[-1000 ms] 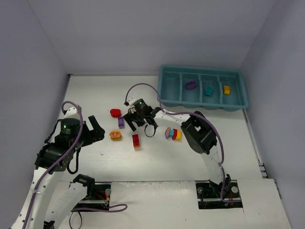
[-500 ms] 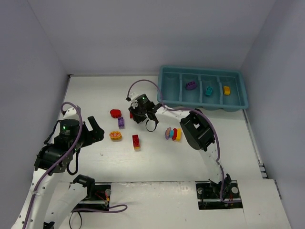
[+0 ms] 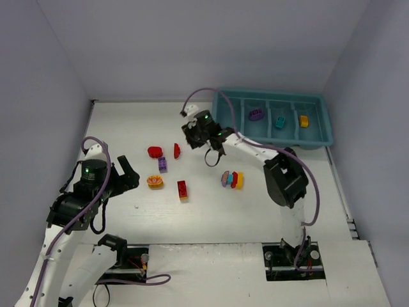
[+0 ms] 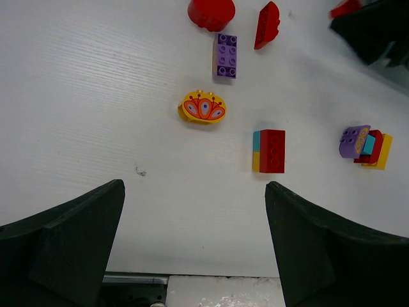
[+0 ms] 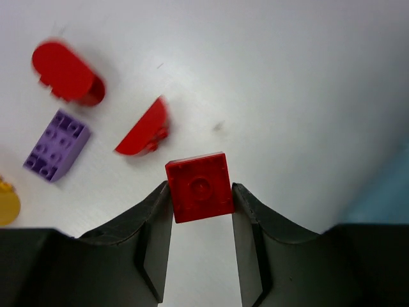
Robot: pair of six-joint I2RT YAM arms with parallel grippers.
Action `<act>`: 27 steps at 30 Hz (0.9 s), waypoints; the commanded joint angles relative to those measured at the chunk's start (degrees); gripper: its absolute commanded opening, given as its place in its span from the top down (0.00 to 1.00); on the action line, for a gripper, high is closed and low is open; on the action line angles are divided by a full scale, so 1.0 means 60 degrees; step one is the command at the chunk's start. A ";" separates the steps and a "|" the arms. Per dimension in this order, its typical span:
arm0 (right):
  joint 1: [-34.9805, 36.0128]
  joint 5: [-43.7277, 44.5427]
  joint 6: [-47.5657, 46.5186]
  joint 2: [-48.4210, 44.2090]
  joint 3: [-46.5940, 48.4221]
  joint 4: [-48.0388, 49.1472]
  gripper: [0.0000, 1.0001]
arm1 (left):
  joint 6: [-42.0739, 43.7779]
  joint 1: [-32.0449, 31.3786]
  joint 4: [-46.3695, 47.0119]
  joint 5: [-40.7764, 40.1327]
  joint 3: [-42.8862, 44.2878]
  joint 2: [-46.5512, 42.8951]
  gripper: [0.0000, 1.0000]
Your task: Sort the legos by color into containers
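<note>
Status: sorting is partly complete. The teal tray [image 3: 268,92] holds three pieces. A purple brick [image 3: 256,114] lies in the second compartment from its left end, a cyan brick [image 3: 280,121] in the third and a yellow brick [image 3: 303,119] in the fourth. The first compartment, at the tray's left end, shows nothing in it. I judge it reserved for red.

The right gripper [image 3: 190,132] hangs just off the tray's left end. Its fingers are clamped on two opposite sides of a red square brick [image 5: 199,186]. I read the step in hand as carrying this brick to the first compartment.

The left gripper [image 4: 193,192] sits well away from the tray, fingers spread wide with nothing between them.

Six items remain, five left of the tray and all on its near side:
- a red rounded brick [image 3: 154,151]
- a red half-round brick [image 3: 176,151]
- a purple eight-stud brick [image 3: 162,164]
- an orange oval piece [image 3: 154,181]
- a red-cyan-yellow stack [image 3: 183,189]
- a multicoloured stack [image 3: 232,180]

I expect both stacks to need separating before sorting.
</note>
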 commanded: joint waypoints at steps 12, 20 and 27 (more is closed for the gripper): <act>-0.3364 0.1868 0.1218 0.0412 0.2918 -0.0008 0.77 | -0.0274 -0.0042 0.0670 -0.0338 0.0348 0.0582 0.16; -0.3789 0.1458 0.1161 0.1657 0.4546 -0.0258 0.43 | -0.0362 -0.0042 0.0904 -0.0485 0.0363 0.0948 0.16; -0.3629 0.0536 0.1350 0.1484 0.4944 -0.0258 0.39 | -0.0377 -0.0042 0.1110 -0.0529 0.0436 0.1226 0.16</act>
